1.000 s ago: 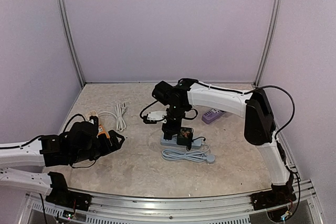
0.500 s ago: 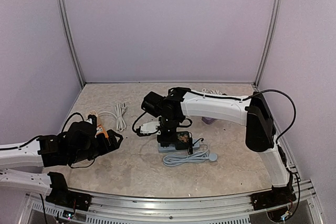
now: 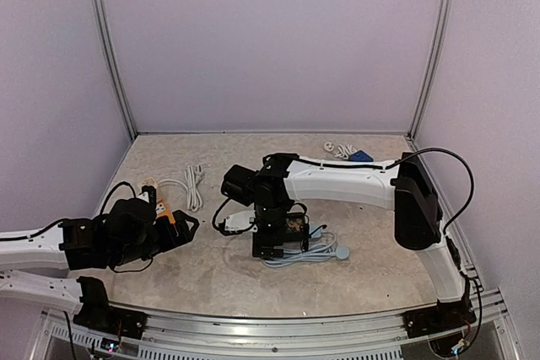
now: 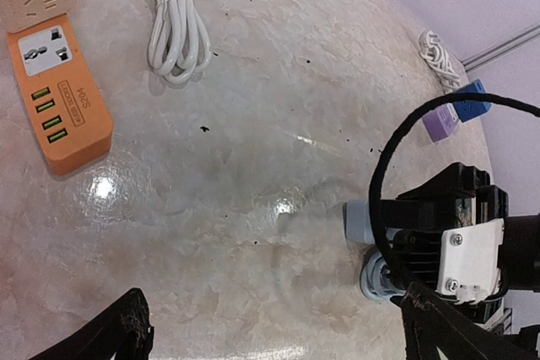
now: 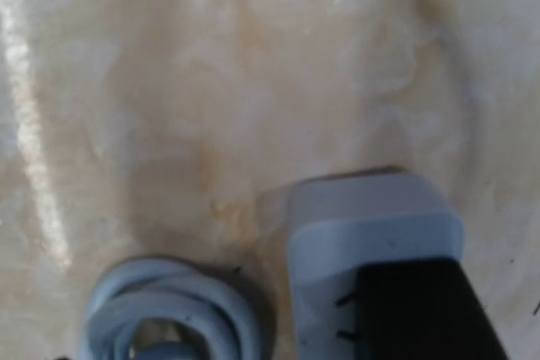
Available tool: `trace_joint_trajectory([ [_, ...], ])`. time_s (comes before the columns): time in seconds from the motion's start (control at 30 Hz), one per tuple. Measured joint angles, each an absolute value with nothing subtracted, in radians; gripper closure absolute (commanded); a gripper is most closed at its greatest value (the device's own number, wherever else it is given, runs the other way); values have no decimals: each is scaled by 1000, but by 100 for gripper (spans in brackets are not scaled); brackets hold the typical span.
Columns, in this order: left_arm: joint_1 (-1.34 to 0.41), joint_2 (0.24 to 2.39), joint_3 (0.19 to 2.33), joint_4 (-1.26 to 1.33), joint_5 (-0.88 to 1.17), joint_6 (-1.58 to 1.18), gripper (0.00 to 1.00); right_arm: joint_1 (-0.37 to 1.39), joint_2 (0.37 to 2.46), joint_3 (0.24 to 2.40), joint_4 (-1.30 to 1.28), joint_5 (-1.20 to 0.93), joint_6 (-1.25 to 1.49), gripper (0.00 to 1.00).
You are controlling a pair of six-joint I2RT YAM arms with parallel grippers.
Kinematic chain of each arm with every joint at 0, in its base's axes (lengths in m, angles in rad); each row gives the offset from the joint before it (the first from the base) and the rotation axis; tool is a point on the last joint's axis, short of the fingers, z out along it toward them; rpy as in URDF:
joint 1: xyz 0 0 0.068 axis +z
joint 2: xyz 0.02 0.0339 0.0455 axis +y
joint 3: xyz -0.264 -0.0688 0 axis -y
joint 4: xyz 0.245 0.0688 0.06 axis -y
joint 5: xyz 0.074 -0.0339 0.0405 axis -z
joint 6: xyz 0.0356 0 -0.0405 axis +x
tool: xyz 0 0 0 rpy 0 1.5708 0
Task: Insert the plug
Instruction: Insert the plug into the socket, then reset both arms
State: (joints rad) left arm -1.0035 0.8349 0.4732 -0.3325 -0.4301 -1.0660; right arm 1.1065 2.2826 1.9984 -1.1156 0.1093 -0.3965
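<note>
A black plug [image 3: 294, 225] sits on top of the grey power strip [image 3: 285, 249] in the middle of the table. In the right wrist view the plug [image 5: 422, 314] covers the strip's end [image 5: 371, 225]; the picture is blurred and how deep the pins sit does not show. My right gripper [image 3: 268, 244] hangs directly over the strip's left end; its fingers are out of its own view. My left gripper [image 4: 287, 335] stands open at the left, well away from the strip, nothing between its fingers [image 4: 126, 330].
The strip's grey cord [image 3: 310, 252] lies coiled at its near side. An orange power strip [image 4: 63, 90] and a bundled white cable [image 4: 177, 27] lie at the left. A purple adapter [image 4: 440, 122], a blue one [image 3: 360, 156] and a white cord [image 3: 340, 150] lie at the back right.
My right arm has swung left and toward the near edge, and the grey strip with the plug has shifted nearer with it. The left arm has not moved.
</note>
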Motion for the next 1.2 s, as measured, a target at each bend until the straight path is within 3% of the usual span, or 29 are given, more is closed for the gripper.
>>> trace_joint_trajectory([
  [0.23, -1023, 855, 549, -405, -497, -1052, 1, 1110, 2201, 1990, -1128, 211, -338, 0],
  [0.53, -1024, 861, 703, -528, -609, -965, 1, 1110, 1879, 1828, -970, 514, -214, 0],
  [0.67, -1017, 870, 777, -615, -640, -915, 1, 1112, 1645, 1600, -830, 589, -102, 0],
  [0.93, -996, 906, 845, -756, -664, -827, 1, 1157, 932, 952, -469, 684, 170, 0],
  [1.07, -997, 777, 785, -737, -629, -739, 1, 1161, 663, 767, -405, 713, 235, 0],
  [1.2, -996, 567, 711, -694, -614, -689, 1, 1161, 527, 693, -368, 716, 233, 0],
])
